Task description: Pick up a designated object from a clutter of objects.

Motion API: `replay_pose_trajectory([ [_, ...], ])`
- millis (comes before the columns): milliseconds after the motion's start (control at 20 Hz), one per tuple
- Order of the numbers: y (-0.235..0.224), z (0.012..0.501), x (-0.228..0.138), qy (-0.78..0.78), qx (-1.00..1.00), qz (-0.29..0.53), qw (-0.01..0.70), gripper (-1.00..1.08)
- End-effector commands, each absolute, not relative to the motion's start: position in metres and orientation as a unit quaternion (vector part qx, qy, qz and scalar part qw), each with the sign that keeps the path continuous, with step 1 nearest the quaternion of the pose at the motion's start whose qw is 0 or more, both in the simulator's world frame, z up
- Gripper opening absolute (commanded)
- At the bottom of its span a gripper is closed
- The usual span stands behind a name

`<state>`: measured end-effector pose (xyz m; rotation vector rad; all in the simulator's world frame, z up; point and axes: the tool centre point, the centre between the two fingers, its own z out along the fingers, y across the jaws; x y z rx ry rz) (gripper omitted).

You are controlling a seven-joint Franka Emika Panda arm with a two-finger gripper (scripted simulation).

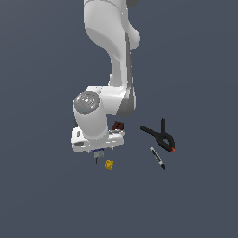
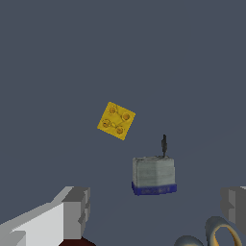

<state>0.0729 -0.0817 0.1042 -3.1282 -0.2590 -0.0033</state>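
The designated object (image 2: pixel 153 175) is a tiny silver-grey box with a blue base band and a thin dark stem. In the wrist view it stands between my two fingers, the left finger (image 2: pixel 74 211) and the right finger (image 2: pixel 235 202), with gaps on both sides. My gripper (image 2: pixel 156 206) is open and holds nothing. In the exterior view my gripper (image 1: pixel 96 149) hangs right over the object (image 1: pixel 98 155), which just peeks out below the hand. The small yellow block (image 2: pixel 116 120) lies just beyond it, apart from it.
The yellow block (image 1: pixel 109 164) sits close to the object. A dark red brick (image 1: pixel 118 125) shows behind the hand. A black spring clamp (image 1: pixel 160 135) and a black marker (image 1: pixel 157 158) lie toward the exterior view's right. A yellow scissor handle ring (image 2: pixel 223 230) shows near my right finger.
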Motion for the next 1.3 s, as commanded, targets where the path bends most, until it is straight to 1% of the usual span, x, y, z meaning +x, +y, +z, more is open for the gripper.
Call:
replay_pose_trajectory([
  [0, -0.089, 0.088, 0.073, -0.088, -0.996, -0.001, 0.001, 1.00],
  [300, -0.098, 0.066, 0.072, -0.095, -0.995, 0.000, 0.000, 1.00],
  [700, -0.099, 0.058, 0.072, -0.095, -0.995, 0.001, 0.000, 1.00],
  [1250, -0.100, 0.015, 0.071, -0.096, -0.995, 0.000, 0.000, 1.00],
])
